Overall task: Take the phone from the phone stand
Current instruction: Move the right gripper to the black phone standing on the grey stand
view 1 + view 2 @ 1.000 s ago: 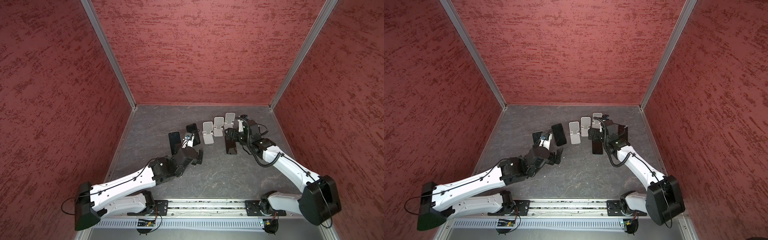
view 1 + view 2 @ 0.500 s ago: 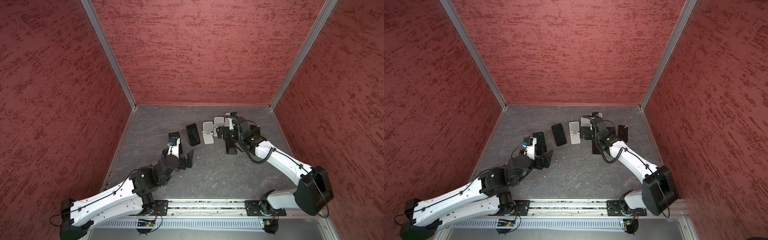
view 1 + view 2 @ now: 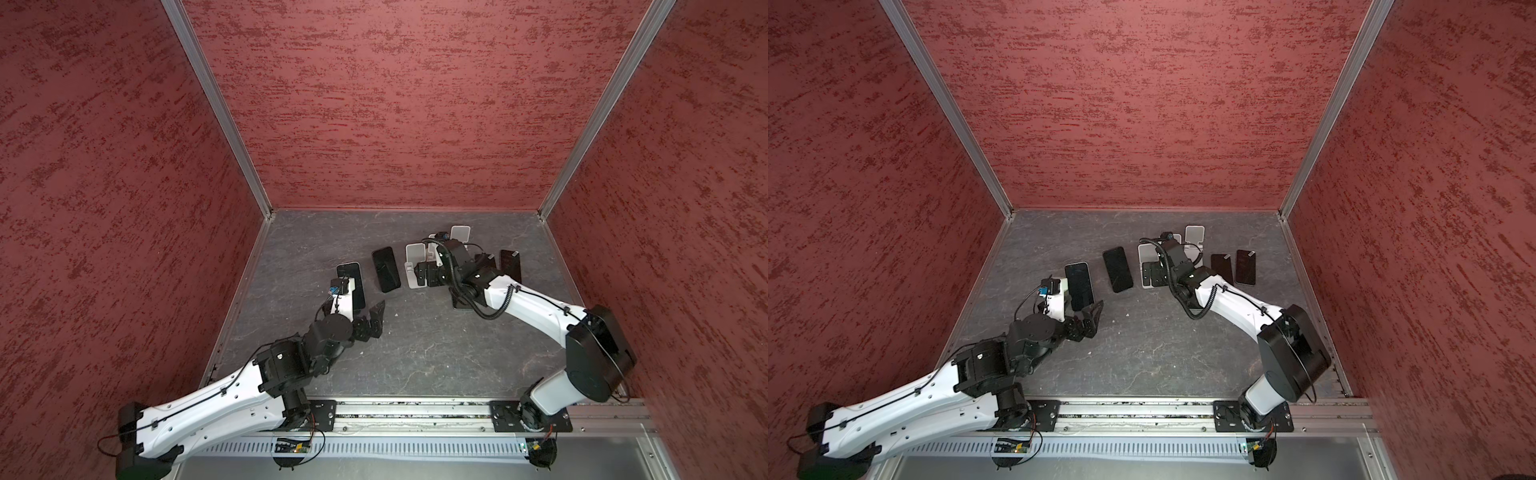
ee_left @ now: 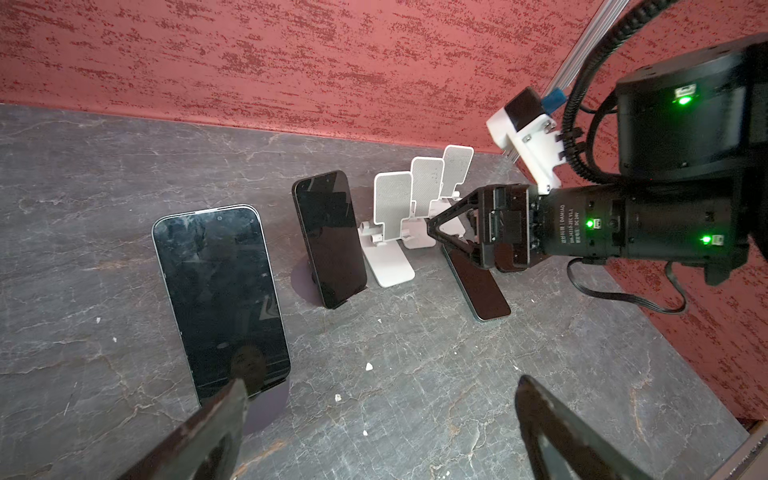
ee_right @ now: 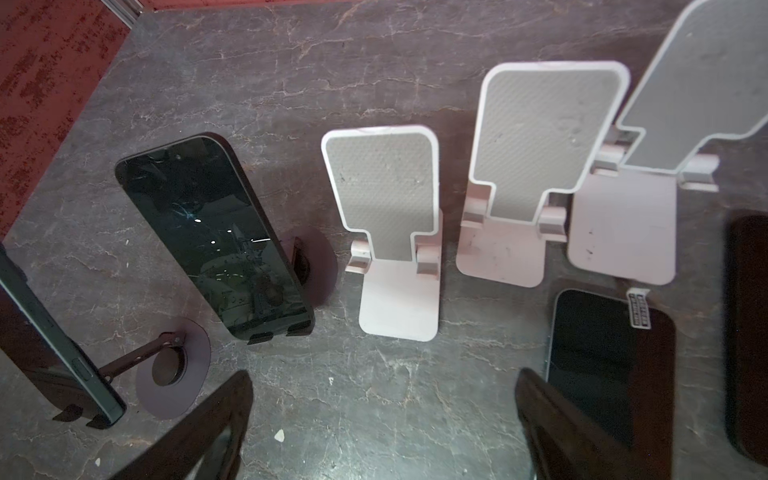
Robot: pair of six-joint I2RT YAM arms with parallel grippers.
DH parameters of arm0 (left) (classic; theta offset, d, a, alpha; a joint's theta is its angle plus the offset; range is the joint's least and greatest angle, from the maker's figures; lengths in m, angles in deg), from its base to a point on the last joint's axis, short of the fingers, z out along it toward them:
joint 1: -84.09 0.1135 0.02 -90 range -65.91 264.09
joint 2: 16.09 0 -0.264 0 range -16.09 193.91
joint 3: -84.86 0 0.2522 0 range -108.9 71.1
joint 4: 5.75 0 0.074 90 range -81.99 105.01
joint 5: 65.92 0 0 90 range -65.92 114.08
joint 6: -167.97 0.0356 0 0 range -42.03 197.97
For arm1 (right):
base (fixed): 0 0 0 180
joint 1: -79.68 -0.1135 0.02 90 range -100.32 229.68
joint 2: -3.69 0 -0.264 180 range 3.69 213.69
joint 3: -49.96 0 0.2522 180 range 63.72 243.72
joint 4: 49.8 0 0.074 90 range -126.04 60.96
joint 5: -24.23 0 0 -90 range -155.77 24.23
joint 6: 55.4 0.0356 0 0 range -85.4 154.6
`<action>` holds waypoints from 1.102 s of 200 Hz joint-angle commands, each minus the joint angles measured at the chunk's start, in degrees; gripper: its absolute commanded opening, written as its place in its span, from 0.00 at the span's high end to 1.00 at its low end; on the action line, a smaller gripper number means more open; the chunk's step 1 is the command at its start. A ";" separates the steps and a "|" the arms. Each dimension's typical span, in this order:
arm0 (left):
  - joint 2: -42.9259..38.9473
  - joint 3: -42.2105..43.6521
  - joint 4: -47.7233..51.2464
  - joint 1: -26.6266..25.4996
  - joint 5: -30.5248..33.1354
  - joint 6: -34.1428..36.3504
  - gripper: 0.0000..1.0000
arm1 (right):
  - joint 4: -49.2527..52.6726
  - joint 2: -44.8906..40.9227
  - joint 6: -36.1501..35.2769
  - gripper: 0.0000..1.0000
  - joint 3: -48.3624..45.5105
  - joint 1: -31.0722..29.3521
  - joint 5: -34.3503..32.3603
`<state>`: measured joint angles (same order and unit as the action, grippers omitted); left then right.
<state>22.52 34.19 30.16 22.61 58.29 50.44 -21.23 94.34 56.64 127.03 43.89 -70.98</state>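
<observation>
In both top views the left gripper [image 3: 372, 320] [image 3: 1090, 318] has drawn back only a little from where it was hovering a second ago. Its jaws are spread wide and empty, just short of the near phone [image 3: 353, 282] [image 3: 1079, 284]. The right gripper [image 3: 424, 274] [image 3: 1152, 274] has swung in from the right edge and now hangs over the white stands [image 3: 1148, 257], also released and carrying nothing. Two flat phones [image 3: 1245, 266] lie by the right edge, already off their stands. From the left wrist, the near phone [image 4: 220, 299] leans on its stand right ahead of the open left gripper [image 4: 378, 415], one fingertip close to its lower edge. The second phone [image 4: 330, 239] stands beyond it, beside the three bare white stands [image 4: 392, 208], with the right gripper [image 4: 453, 232] above another flat phone [image 4: 478, 282]. From the right wrist, the second phone [image 5: 212, 232] sits propped on its dark stand [image 5: 316, 262], the near phone [image 5: 54, 332] shows edge-on over a round base [image 5: 172, 374], and the right gripper [image 5: 382, 415] frames bare desk. So neither phone has moved. Two are still to lift, and the pull-back looks like getting out of the way while the right gripper heads for the second one, with no grasp begun yet.
</observation>
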 commanded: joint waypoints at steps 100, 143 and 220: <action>-3.88 2.28 -0.94 -0.14 1.37 0.60 0.00 | -10.80 6.89 -6.94 0.01 5.42 -4.58 4.57; -5.53 2.99 -0.37 -0.14 2.17 0.24 0.00 | -14.10 8.54 -11.61 0.01 5.63 -6.21 5.29; -6.93 3.51 0.88 -0.14 2.57 -0.29 0.00 | -18.09 13.59 -11.41 0.01 6.56 -7.10 4.95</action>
<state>16.11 37.36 30.07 22.61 60.22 50.52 -35.92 106.42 45.71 131.68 37.12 -66.15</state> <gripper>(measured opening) 0.996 0.987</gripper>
